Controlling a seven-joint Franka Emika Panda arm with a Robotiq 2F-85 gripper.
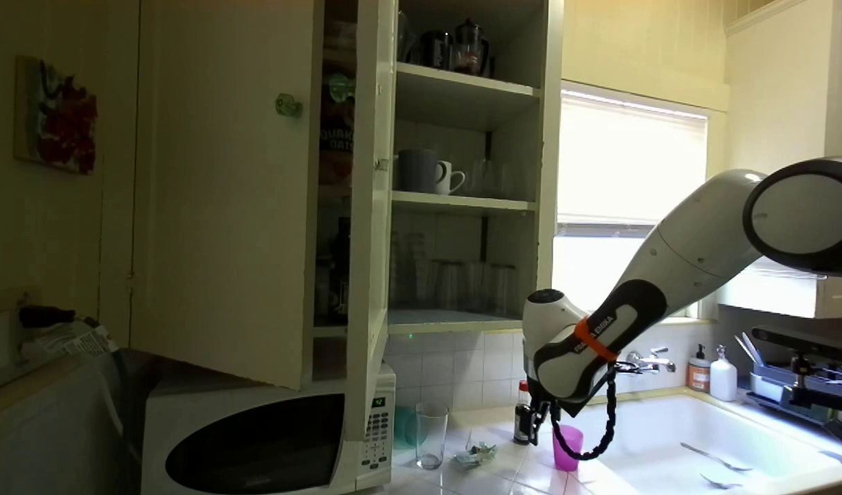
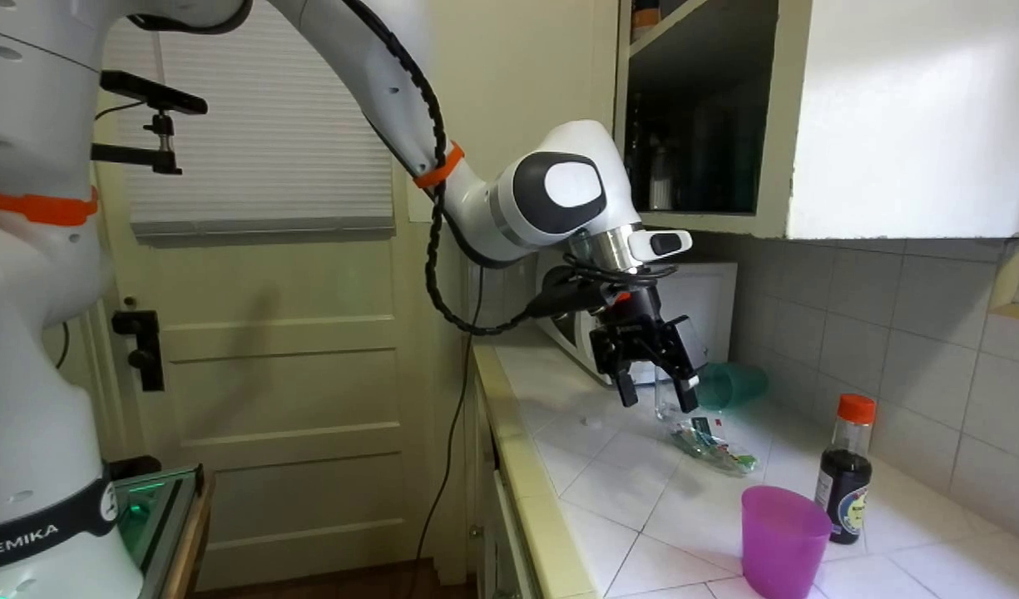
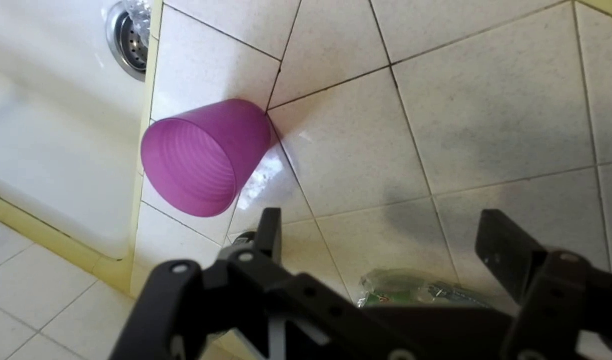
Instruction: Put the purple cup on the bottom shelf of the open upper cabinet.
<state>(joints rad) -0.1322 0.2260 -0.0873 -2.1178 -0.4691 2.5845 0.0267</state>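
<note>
Gripper (image 2: pixel 659 403) is spread wide, nothing between its fingers (image 3: pixel 270 232). Purple cup (image 3: pixel 246 132) stands upright on the surface (image 3: pixel 510 115), lower than the gripper and outside the finger at left in the wrist view. No contact. Grasp not made yet, I'd say.

Main risk: I come down unaligned or sweep sideways. That near finger catches the rim and the cup goes into the sink (image 3: pixel 61 100), just past it from the gripper. Dark bottle (image 2: pixel 846 491) is near the cup, off the same side of the gripper but wallward; a wide-set finger could topple it. Plastic packet (image 2: pixel 713 448) lies below the gripper; staying low could drag it. Overdoing the squeeze could make the cup buckle and slip.

Later: upper cabinet (image 1: pixel 546 137) sits above the gripper. Clear glasses (image 1: pixel 449 287) line the bottom shelf (image 1: pixel 455 323); reaching too deep would knock them. Sloppy lift might clip the door (image 1: pixel 369 275).

Text: "EMIKA" on the arm (image 1: pixel 651 295) just above the gripper, word before it part-hidden by an orange strap (image 1: pixel 594 339). "EMIKA" again on the base (image 2: pixel 43 537), well away from the gripper. Dark package (image 1: pixel 337 134), higher than the gripper: maybe Quaker Oats, unsure. Bottle label unreadable.
</note>
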